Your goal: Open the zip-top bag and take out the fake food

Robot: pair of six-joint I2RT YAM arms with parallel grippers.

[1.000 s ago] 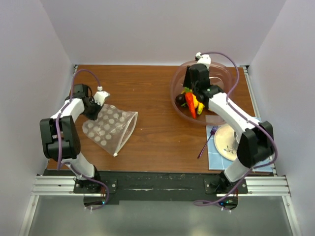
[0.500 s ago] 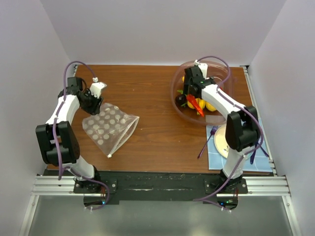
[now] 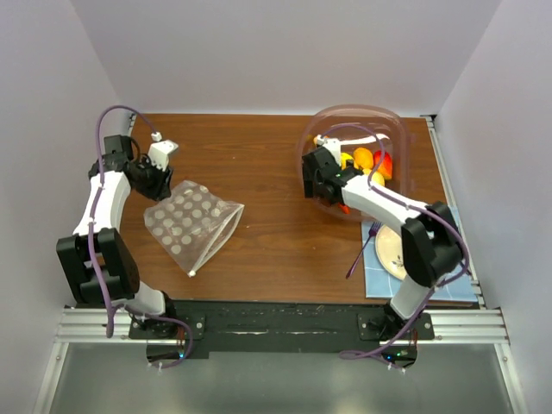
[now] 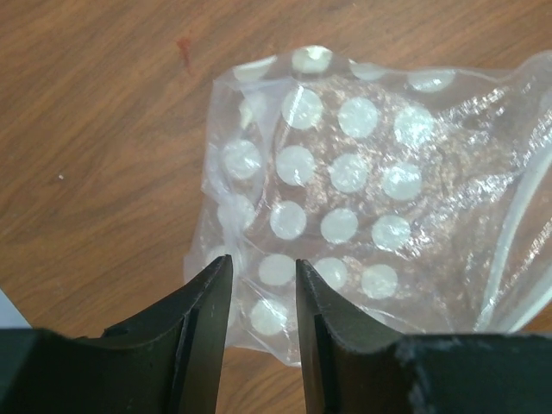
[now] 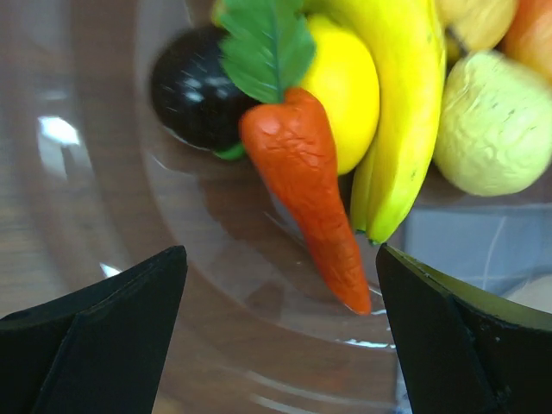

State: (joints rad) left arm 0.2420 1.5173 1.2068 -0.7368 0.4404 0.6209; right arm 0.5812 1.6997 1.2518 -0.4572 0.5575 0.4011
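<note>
Brown wooden tabletop [image 3: 259, 172] between pale walls, seen from above; the zip-top bag [image 3: 191, 226] lies flat on it at about 9 o'clock from the table's middle, clear plastic with white dots, its stiff rim edge turned toward 3 o'clock. The left gripper [image 3: 158, 177] hangs at the bag's 11 o'clock corner; in the left wrist view its fingers [image 4: 211, 302] stand a narrow gap apart over that corner of the bag [image 4: 345, 181] with dotted plastic showing through the gap, clamped on nothing that can be seen.

At 2 o'clock sits a clear pinkish bowl [image 3: 354, 112] holding the fake food [image 3: 371, 159] – all of it well apart from the bag. The right gripper [image 3: 321, 177] is at the bowl's 8 o'clock side, jaws spread wide and empty; its wrist view looks through the bowl wall [image 5: 103, 172] at an orange carrot [image 5: 310, 181] with a green leaf, a banana [image 5: 401, 112], a yellow round piece [image 5: 345, 86], a dark round piece [image 5: 194, 86] and a pale wrinkled one [image 5: 492, 121] – the carrot touching the banana.

At 4 o'clock a plate [image 3: 392, 254] rests on a blue napkin [image 3: 379, 283]; a purple fork [image 3: 364, 248] lies just left of the plate.
</note>
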